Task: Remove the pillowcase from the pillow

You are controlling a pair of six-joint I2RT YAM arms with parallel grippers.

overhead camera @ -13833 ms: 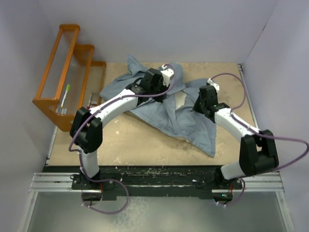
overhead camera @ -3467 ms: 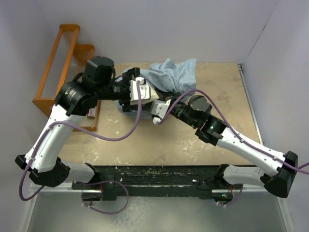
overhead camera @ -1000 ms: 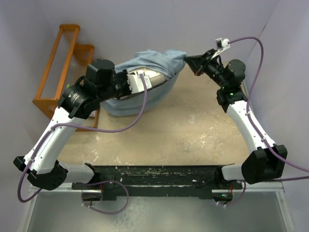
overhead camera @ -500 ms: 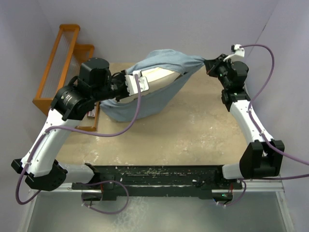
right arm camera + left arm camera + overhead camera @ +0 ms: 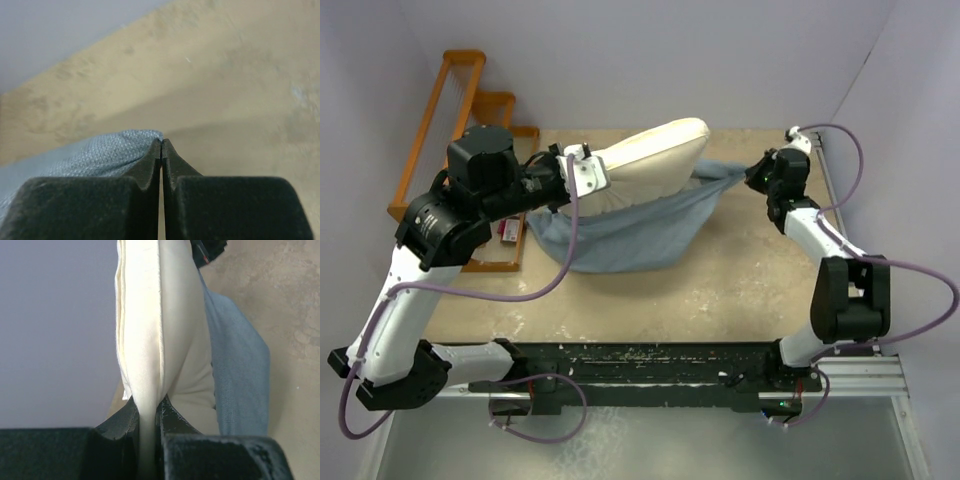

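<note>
Top external view, mid-strip: you look to be at the pulling-apart stage, with the pillow [image 5: 655, 155] almost bare and the pillowcase [image 5: 630, 230] slung beneath it like a hammock. The next move calls for more separation. Draw the right gripper [image 5: 752, 178] farther right, or raise the left gripper [image 5: 582, 172], until the cloth bunched under the cushion's held end slips off. Whether any of the pillow sits inside the cover there cannot be told.

From the near edge of the table [image 5: 740, 290], your left arm [image 5: 410, 270] climbs in a tall arch up the left side and reaches right toward the cushion. The left wrist view shows its fingers [image 5: 172, 420] pinched tight on the pillow's cream seam edge, with blue-grey cloth lying just right of it. Your right arm [image 5: 845, 300] folds at the elbow near the right edge and stretches toward the far right corner. The right wrist view shows its jaws pressed together on a corner of the pillowcase.

Between the two hands the cover pulls taut toward the right and sags on the near side. The pillow rides above it, farther back, apparently lifted off the table. An orange rack [image 5: 460, 120] stands at the far left.
</note>
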